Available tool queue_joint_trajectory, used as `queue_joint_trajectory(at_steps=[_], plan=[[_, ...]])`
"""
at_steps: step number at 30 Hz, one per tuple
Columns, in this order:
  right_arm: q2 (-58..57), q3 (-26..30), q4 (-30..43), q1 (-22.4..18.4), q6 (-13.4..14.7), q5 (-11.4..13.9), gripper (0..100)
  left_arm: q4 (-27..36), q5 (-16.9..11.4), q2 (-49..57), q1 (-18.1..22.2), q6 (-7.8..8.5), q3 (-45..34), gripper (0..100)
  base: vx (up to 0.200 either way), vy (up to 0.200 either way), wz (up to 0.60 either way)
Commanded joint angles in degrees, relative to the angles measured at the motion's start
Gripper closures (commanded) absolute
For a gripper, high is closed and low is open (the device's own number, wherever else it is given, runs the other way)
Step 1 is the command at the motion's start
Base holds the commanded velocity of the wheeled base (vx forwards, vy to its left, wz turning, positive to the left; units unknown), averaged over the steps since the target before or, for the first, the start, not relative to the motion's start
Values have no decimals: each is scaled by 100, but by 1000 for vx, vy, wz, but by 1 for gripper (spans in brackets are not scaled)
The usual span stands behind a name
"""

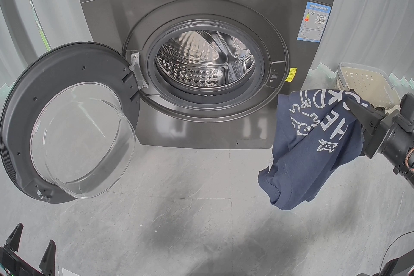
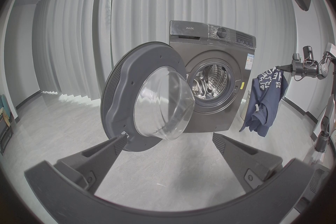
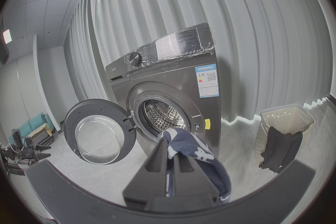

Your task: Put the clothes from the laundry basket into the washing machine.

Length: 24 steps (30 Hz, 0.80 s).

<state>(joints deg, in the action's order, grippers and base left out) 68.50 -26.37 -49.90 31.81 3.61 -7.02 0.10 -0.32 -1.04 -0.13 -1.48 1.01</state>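
Observation:
The grey washing machine (image 1: pixel 202 48) stands ahead with its round door (image 1: pixel 69 121) swung wide to the left and its steel drum (image 1: pixel 202 59) bare. To the right of the opening my right gripper (image 1: pixel 360 111) is shut on a navy T-shirt with white print (image 1: pixel 315 147), which hangs down above the floor. In the right wrist view the navy T-shirt (image 3: pixel 196 154) is pinched between the closed fingers (image 3: pixel 155 168). The white laundry basket (image 1: pixel 368 83) sits behind that arm, right of the machine, with dark clothes (image 3: pixel 278 147) draped over its rim. My left gripper (image 1: pixel 31 246) is open, low at the near left.
Grey curtains (image 3: pixel 245 25) hang behind the machine. The floor (image 1: pixel 181 203) in front of the machine is bare grey tile. The open door (image 2: pixel 147 95) juts out over the floor on the left side.

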Motion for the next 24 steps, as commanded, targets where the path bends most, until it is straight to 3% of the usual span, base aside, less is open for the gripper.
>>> queue_joint_trajectory(at_steps=[1, 16, 22, 24], plan=[[6, 0, -3, 1, 0, -1, 100, -1, -3, 104, -4, -2, -92, 0, 0, -200, 0], [6, 70, 33, 10, 0, 8, 100, -1, -3, 104, -4, -2, -92, 0, 0, 0, 0], [58, 185, 24, 115, 17, 113, 100, -1, -3, 104, 5, -2, -92, 0, 200, 0, 0], [111, 185, -3, 151, 70, 140, 100, -1, 5, 104, 5, -2, -92, 0, 0, 0, 0]])
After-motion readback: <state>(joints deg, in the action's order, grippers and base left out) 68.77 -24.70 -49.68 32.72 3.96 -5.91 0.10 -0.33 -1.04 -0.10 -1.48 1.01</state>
